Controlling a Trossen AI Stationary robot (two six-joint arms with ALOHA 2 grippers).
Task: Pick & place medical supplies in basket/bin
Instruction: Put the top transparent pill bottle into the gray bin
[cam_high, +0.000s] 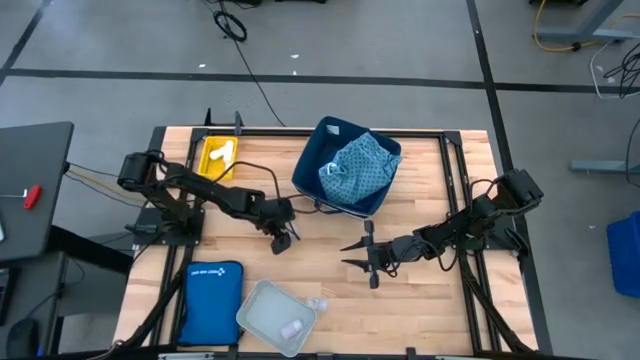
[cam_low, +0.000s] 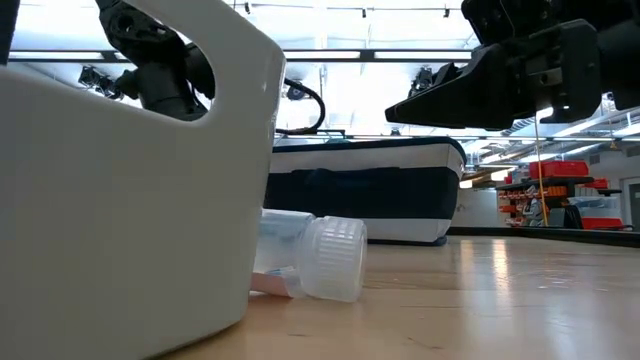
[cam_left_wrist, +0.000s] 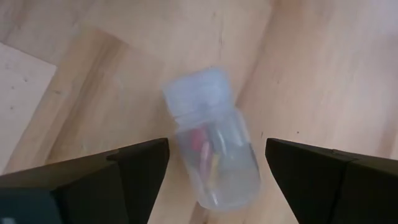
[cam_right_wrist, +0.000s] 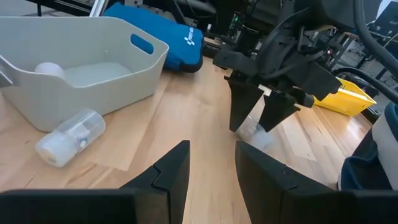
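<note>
The left pincer (cam_left_wrist: 214, 165) hangs wide open just over a clear capped vial (cam_left_wrist: 214, 146) lying on its side on the counter (cam_high: 440, 190), one finger to each side and neither touching it; this vial is loose, so the step in hand looks like a pick not yet closed. The right pincer (cam_high: 362, 252) waits nearby with its fingers (cam_right_wrist: 171, 171) a narrow gap apart and nothing between them.

Already stowed, as far as can be seen: a teal patterned cloth (cam_high: 358, 168) in the navy bin (cam_high: 318, 145), pale items in the yellow bin (cam_high: 212, 160), and one white piece in the grey tray (cam_high: 262, 312). Left out: the vial under the left pincer and a second vial (cam_right_wrist: 68, 137) touching the tray's outer wall.

Beside the tray lies a blue zip pouch (cam_high: 212, 298) with white print too small to read.
</note>
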